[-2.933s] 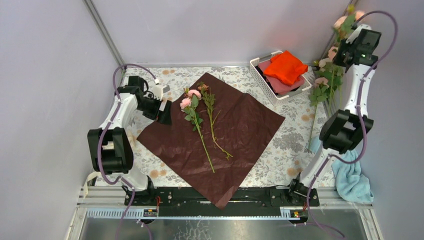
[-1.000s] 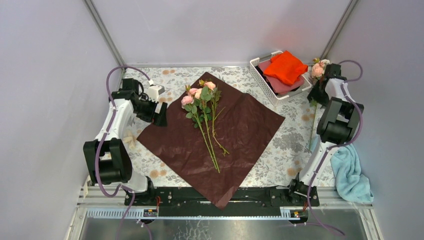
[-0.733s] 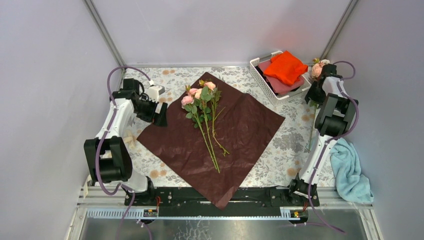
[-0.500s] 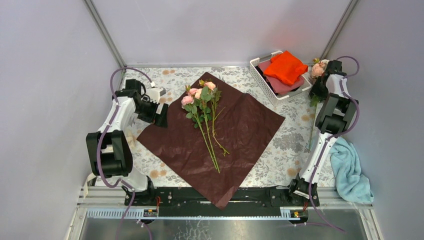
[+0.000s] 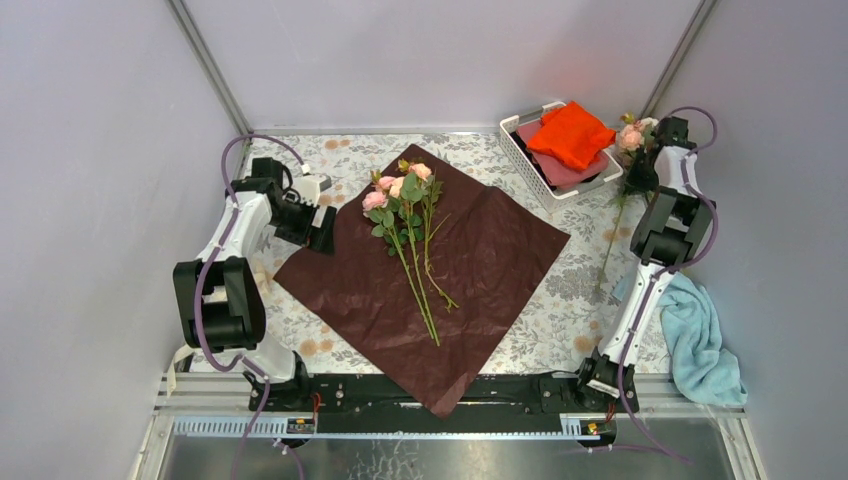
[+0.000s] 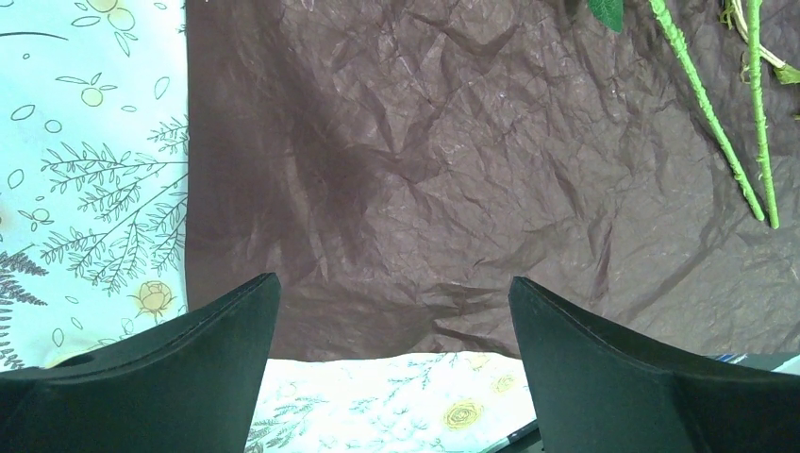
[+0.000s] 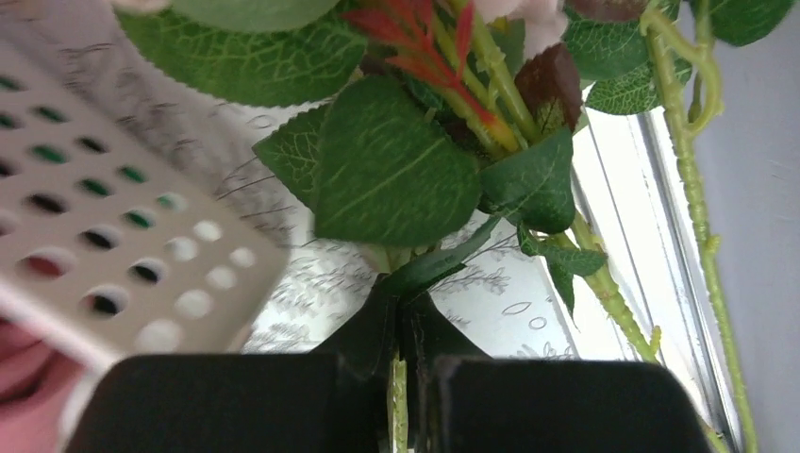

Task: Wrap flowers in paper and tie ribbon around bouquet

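Observation:
The dark red paper (image 5: 430,270) lies spread flat on the table, and three flowers (image 5: 405,215) rest on it with their heads at the far side. My left gripper (image 5: 322,232) is open at the paper's left corner. In the left wrist view it (image 6: 391,321) hovers over the paper (image 6: 453,160), with green stems (image 6: 717,142) at the upper right. My right gripper (image 5: 640,175) is shut on a rose stem beside the basket, the pink head (image 5: 629,138) above it. In the right wrist view the gripper (image 7: 398,311) pinches the thin stem (image 7: 397,396) under the leaves (image 7: 396,170). The ribbon is out of view.
A white basket (image 5: 560,150) at the far right holds an orange cloth (image 5: 570,135) over a pink one; its perforated wall (image 7: 113,245) is close to my right gripper. Another stem (image 7: 698,189) leans at the right wall. A light blue towel (image 5: 700,340) lies at the near right.
My right gripper has shut on the rose stem beside the basket and drawn it down and away from the corner. The left arm has hardly moved.

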Robot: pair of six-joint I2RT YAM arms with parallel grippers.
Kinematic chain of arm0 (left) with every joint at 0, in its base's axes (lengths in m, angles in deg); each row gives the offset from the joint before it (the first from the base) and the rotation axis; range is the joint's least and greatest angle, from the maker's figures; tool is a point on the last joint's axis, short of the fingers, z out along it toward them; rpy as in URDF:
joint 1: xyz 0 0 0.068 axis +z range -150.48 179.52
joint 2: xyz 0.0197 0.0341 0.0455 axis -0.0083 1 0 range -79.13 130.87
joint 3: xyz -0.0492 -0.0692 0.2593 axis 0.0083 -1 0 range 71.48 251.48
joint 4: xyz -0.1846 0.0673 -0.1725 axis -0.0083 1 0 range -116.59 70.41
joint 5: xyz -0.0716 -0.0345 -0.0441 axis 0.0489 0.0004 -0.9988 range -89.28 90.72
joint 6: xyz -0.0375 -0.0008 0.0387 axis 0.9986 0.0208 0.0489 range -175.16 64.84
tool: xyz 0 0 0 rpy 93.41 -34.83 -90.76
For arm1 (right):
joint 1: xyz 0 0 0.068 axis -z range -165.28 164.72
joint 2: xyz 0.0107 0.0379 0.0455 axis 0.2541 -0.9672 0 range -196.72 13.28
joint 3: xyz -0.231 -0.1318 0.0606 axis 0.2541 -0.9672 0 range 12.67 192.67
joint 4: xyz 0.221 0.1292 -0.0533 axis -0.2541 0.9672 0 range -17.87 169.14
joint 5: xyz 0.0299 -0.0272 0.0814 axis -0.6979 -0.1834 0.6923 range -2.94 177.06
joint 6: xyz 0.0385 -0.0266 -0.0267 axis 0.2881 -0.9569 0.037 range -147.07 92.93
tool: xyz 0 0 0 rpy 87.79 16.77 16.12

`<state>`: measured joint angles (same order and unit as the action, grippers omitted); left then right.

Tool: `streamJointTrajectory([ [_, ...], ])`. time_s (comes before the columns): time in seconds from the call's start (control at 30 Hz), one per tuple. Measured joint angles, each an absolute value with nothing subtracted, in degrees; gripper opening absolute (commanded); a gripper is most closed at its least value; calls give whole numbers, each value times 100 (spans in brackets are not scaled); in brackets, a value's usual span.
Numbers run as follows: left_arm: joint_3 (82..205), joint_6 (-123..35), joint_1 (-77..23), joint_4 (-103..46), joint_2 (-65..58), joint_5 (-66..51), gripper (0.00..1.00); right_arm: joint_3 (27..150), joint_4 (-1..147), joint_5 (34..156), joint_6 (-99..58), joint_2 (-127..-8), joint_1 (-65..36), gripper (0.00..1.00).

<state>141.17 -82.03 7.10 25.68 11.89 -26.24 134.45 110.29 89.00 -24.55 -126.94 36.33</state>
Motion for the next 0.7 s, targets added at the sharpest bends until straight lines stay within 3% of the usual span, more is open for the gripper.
streamJointTrajectory([
  [0.3, 14178, -8201, 710, 2568, 1163, -2629, 99, 13460, 10898, 10038, -2551, -11140, 3646, 0],
  [0.53, 14178, -8203, 710, 2570, 864, -2694, 99, 12859, 9459, 11299, -1952, -8843, 3646, 0],
  [0.7, 14176, -8205, 710, 2570, 628, -2780, 99, 12898, 8808, 11914, -1041, -8509, 3528, 0],
])
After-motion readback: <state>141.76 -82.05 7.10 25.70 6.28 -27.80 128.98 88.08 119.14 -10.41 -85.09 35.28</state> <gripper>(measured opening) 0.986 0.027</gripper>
